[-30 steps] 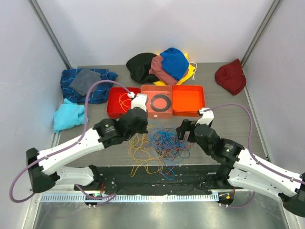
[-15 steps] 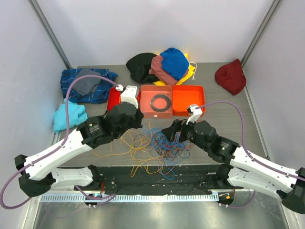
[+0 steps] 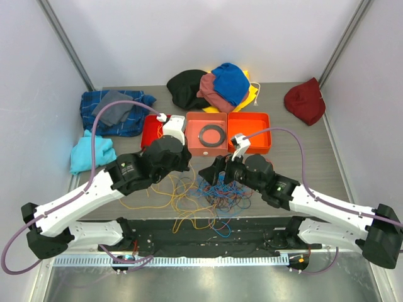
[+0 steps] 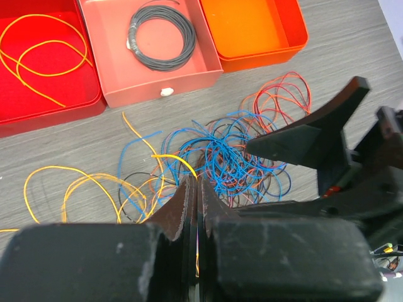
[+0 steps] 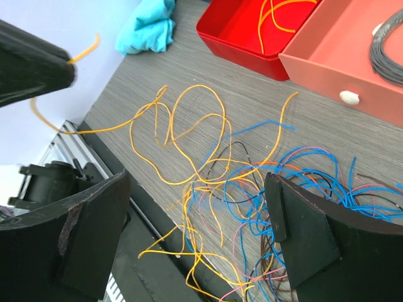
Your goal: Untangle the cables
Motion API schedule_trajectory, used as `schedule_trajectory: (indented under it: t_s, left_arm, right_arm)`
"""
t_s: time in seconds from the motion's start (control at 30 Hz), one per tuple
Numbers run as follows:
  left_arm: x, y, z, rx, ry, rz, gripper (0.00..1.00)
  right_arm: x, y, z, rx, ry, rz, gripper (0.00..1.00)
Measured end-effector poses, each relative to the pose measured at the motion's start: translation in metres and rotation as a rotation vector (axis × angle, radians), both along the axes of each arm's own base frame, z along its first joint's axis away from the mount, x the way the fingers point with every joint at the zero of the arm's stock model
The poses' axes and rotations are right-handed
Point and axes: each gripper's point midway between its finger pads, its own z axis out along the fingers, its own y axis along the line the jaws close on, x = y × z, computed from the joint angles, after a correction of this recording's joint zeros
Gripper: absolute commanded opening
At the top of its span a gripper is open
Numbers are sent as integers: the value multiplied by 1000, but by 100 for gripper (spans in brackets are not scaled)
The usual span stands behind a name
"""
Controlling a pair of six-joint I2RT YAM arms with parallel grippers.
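The cables (image 3: 217,189) lie tangled on the table in front of the trays: blue and red loops (image 4: 233,157) on the right, orange and yellow ones (image 4: 82,189) spreading left. My left gripper (image 4: 196,182) is shut on a yellow-orange cable (image 5: 126,126), which runs up from the heap to its tip (image 5: 63,63). My right gripper (image 5: 196,195) hangs open above the orange and blue strands, holding nothing. In the top view the right gripper (image 3: 211,173) sits over the tangle's blue strands, close to the left gripper (image 3: 176,160).
Three trays stand behind the tangle: a red one (image 4: 82,104) with a yellow cable, a salmon one (image 4: 208,66) with a black ring (image 4: 160,38), and an orange one (image 4: 296,44). Clothes lie at the back (image 3: 214,85), right (image 3: 305,100) and left (image 3: 91,151).
My right arm has reached left over the tangle, its gripper staying open. The left arm rose with its cable.
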Motion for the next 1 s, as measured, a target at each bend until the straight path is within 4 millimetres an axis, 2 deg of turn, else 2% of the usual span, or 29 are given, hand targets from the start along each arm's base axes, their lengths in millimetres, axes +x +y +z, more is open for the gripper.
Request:
schedule_trajectory:
  t_s: [0.13,0.47,0.53,0.57,0.63,0.8,0.87,1.0]
  left_arm:
    - [0,0,0,-1,1,-2,0]
    - [-1,1,2,-6,-3,-4,0]
    - [0,1,11,1,-14,-8,0]
    - [2,-1,20,-1,-27,-11,0]
    - [8,-5,51,-24,-76,-13,0]
    - [22,0,152,-116,-257,21,0]
    - [24,6,185,-146,-320,37,0]
    - [29,9,237,-181,-411,46,0]
  right_arm:
    - [3,4,-10,-26,18,0,94]
    - [2,14,-18,-41,21,21,92]
    - [2,19,-20,-52,25,31,92]
    - [3,21,-22,-56,26,34,92]
    - [3,22,-24,-63,27,33,92]
    - [4,19,-18,-61,2,27,92]
    - [4,18,-14,-54,-7,26,92]
    - [2,19,-12,-49,-13,34,92]
